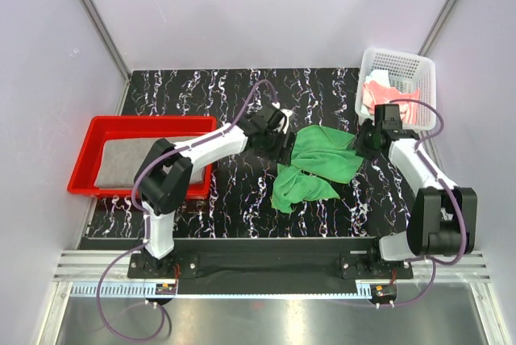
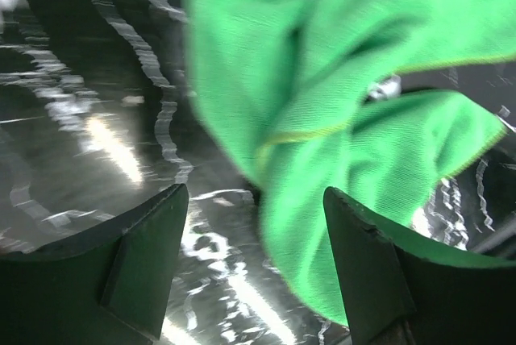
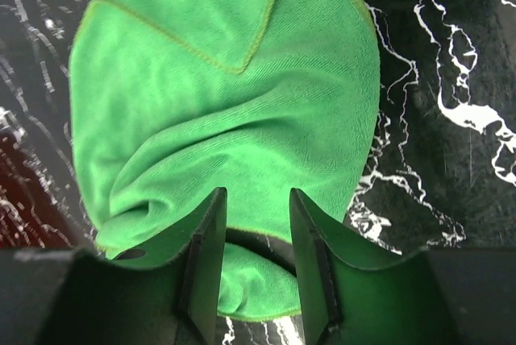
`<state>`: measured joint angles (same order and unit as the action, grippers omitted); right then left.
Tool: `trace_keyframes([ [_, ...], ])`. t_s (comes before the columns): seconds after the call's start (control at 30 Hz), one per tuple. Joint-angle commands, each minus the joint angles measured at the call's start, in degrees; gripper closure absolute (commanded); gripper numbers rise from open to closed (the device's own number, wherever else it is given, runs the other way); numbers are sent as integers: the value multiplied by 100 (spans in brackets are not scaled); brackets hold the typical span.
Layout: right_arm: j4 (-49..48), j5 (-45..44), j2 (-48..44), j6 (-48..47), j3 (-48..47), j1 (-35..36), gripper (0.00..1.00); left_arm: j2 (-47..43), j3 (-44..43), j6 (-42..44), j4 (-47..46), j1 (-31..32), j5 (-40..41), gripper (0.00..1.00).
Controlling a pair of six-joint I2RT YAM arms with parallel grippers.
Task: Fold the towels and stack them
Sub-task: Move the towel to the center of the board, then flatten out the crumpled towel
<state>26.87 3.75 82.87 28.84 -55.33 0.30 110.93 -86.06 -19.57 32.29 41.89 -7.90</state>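
The bright green towel (image 1: 318, 164) lies crumpled in the middle of the black marbled table. My left gripper (image 1: 284, 145) is at its left edge, jaws wide open; in the left wrist view (image 2: 254, 200) the green towel's (image 2: 339, 79) hem hangs between the fingers, unpinched. My right gripper (image 1: 364, 142) is at its right edge; in the right wrist view (image 3: 256, 200) the jaws stand apart over a fold of the green towel (image 3: 226, 103). The grey towel (image 1: 133, 160) lies flat in the red tray. The salmon-pink towel (image 1: 379, 97) sits in the basket with a pale cloth (image 1: 376, 79) beside it.
The red tray (image 1: 87, 160) stands at the left, partly under the left arm. The white perforated basket (image 1: 401, 63) stands at the back right, just behind the right gripper. Bare black table (image 1: 210, 95) shows behind and in front of the green towel.
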Motion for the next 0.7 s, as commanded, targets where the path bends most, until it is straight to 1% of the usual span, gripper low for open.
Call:
trace_keyframes([
  [0.0,11,283,-666,-124,48,23,55,15,299,-143,-1022,126,-606,26],
  [0.03,81,545,-771,-116,118,32,55,51,379,-196,-1310,135,-834,26],
  [0.13,196,863,-1141,25,478,23,54,235,634,-406,-1786,153,-1116,27],
  [0.23,134,1066,-1475,157,698,32,54,472,679,-582,-1963,188,-1257,28],
  [0.3,230,1075,-1572,131,682,32,53,560,652,-618,-1964,197,-1223,34],
  [0.37,310,1171,-1659,113,673,32,53,570,652,-618,-1902,197,-1179,44],
  [0.4,301,1233,-1695,104,681,23,52,526,678,-618,-1867,197,-1153,67],
  [0.43,214,1434,-1730,104,734,32,52,482,687,-627,-1684,206,-1004,79],
  [0.47,170,1523,-1835,122,760,32,52,412,722,-661,-1561,197,-925,88],
  [0.5,160,1576,-1888,157,778,23,52,133,801,-671,-1438,206,-811,99],
  [0.57,143,1655,-1976,183,813,23,53,-324,1309,-897,-1051,197,-249,100],
  [0.6,143,1673,-1994,183,839,32,54,-866,1537,-1021,-954,214,-56,100],
  [0.63,99,1638,-1985,183,935,32,55,-1150,2131,-1179,-901,232,129,100],
  [0.67,73,1586,-1968,253,1006,32,56,-1423,2390,-1502,-926,276,140,100],
])
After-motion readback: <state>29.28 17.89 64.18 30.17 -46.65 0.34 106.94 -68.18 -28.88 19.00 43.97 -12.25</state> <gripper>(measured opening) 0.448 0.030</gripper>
